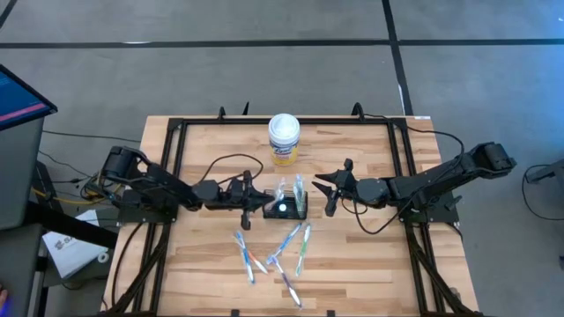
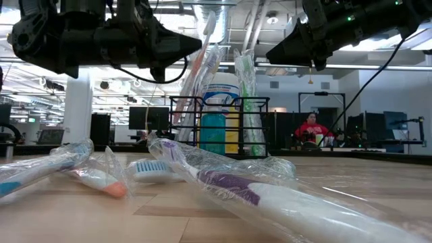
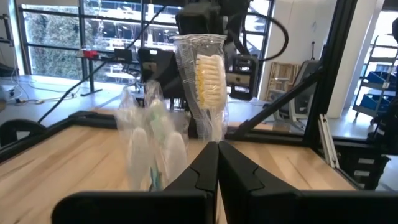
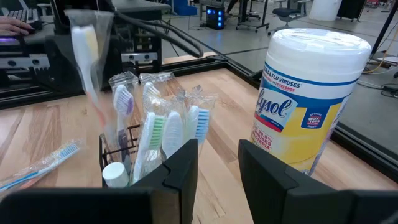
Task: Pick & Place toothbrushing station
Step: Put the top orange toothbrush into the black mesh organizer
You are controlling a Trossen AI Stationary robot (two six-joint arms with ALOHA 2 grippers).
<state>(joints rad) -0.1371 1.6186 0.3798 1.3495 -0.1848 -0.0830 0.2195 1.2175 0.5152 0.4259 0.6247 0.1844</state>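
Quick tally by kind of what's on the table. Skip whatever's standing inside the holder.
Clear-plastic-wrapped toothbrushes lying loose on the wood: 5
Black wire-mesh rectangular holder: 1
White cylindrical canister with a yellow label: 1
Total: 7

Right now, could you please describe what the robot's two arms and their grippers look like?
Both arms are dark, jointed and slim, each trailing a loose black cable. The left gripper and the right gripper each end in two matte black, angular, tapered fingers. Small green lights glow on one arm in the low view.
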